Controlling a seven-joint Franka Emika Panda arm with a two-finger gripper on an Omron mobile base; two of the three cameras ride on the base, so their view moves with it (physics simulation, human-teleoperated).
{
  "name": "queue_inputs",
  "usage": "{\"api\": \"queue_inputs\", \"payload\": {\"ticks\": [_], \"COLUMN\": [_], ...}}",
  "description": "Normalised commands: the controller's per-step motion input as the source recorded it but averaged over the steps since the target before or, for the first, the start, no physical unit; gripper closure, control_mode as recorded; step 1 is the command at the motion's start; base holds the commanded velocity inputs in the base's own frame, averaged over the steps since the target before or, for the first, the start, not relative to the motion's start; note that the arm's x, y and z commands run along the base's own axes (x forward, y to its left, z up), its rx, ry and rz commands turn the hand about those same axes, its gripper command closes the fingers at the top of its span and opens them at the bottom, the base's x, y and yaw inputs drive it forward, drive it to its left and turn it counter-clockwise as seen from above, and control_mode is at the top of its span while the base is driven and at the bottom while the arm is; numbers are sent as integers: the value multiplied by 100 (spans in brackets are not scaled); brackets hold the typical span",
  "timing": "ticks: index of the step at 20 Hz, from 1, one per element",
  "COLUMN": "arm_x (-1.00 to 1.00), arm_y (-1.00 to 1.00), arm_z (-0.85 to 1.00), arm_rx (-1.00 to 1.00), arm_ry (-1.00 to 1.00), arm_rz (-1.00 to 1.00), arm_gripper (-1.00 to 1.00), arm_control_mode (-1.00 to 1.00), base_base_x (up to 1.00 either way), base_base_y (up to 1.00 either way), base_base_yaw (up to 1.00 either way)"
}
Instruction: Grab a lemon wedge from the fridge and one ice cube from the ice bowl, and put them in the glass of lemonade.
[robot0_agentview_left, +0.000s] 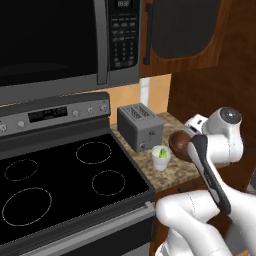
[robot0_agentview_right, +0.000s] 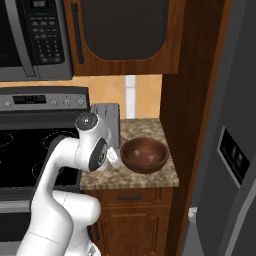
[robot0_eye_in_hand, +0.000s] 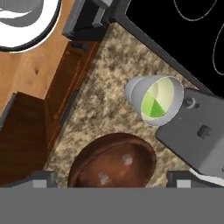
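Your lemon wedge (robot0_eye_in_hand: 154, 106) sits in the glass of lemonade (robot0_eye_in_hand: 155, 99); jaws stand open and empty above the ice bowl (robot0_eye_in_hand: 113, 162), ice cube pending.

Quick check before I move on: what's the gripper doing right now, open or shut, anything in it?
Gripper: open and empty, fingers spread wide above the ice bowl, with the glass of lemonade beside it.
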Motion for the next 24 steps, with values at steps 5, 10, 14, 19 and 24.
{"api": "queue_inputs", "payload": {"ticks": [5,10,14,19,24], "arm_x": [0,0,0,15,31], "arm_y": [-6,-8,0,0,-7], "arm_z": [-1,-10,-27,-25,-30], "arm_rx": [12,29,32,27,15], "arm_ry": [26,24,4,-4,-4], "arm_rz": [-42,-66,-76,-68,-54], "arm_gripper": [-100,-100,-100,-100,-100], "arm_control_mode": [-100,-100,-100,-100,-100], "base_base_x": [0,0,0,0,0], "base_base_y": [0,0,0,0,0], "base_base_yaw": [0,0,0,0,0]}}
